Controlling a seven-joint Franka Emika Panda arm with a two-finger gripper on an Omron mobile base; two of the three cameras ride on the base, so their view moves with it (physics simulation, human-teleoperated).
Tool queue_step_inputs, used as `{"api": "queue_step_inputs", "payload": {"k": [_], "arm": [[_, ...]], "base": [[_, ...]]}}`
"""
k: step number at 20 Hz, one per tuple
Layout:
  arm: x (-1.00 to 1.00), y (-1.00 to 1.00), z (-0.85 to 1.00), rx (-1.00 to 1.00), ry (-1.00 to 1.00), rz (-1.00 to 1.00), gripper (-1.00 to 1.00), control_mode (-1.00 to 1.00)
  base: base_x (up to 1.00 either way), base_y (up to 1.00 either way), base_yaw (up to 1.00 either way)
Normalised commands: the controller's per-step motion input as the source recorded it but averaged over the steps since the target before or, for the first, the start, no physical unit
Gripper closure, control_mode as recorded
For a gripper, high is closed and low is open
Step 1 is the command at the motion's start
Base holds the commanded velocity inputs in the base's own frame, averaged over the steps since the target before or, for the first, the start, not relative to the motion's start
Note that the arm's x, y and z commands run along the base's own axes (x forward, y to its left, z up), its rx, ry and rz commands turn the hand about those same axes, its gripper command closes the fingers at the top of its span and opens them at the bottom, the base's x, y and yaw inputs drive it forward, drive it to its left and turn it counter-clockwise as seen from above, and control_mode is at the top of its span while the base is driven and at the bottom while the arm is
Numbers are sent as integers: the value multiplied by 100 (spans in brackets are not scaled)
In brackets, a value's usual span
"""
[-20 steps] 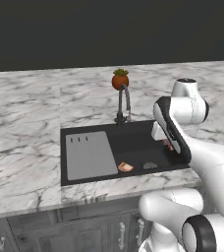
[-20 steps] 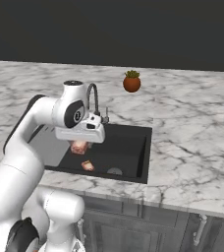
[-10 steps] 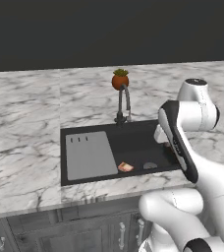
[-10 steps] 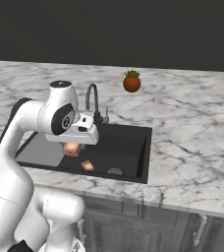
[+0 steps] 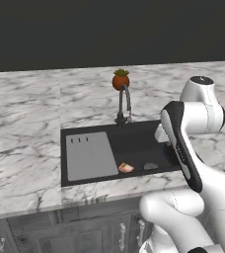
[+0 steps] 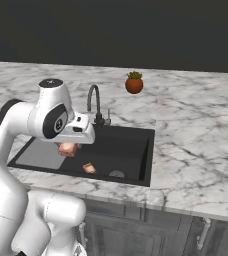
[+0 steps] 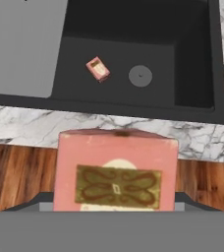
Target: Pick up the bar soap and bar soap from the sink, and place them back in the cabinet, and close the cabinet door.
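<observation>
1. Pink-red and cream, one bar soap (image 7: 116, 173) is seen close up in the hand view, held between the fingers of the gripper (image 6: 68, 148), which is closed on it.
2. In the right base view the held bar (image 6: 68, 148) is seen just under the white hand, raised above the sink (image 6: 144, 161) near its front left part.
3. A second bar soap (image 7: 98, 68) is seen lying flat on the black floor of the sink, well apart from the gripper and below it; in the hand view it is found to the left of the round drain (image 7: 140, 76).
4. In the left base view this loose bar (image 5: 126, 168) is seen near the front wall of the sink (image 5: 134, 129), between the grey drainboard (image 5: 89, 155) and the drain.
5. Two bars of soap are counted: one held, one in the sink.
6. One dark curved faucet (image 5: 124, 105) is seen behind the sink, and one round orange potted plant (image 5: 120, 79) stands behind it on the marble counter (image 5: 25, 128).
7. A strip of wooden floor (image 7: 15, 172) is seen below the counter edge in the hand view.
</observation>
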Motion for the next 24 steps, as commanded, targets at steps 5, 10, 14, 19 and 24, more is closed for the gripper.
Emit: {"api": "queue_step_inputs", "payload": {"k": [5,10,14,19,24], "arm": [[-6,0,24,0,0,0,100,-100],[-14,0,17,0,0,1,100,-100],[-27,0,8,0,0,4,100,-100],[0,0,0,0,0,0,100,100],[0,0,0,0,0,0,100,100]], "base": [[0,0,0],[0,0,0],[0,0,0],[-38,0,3],[-35,0,0]]}}
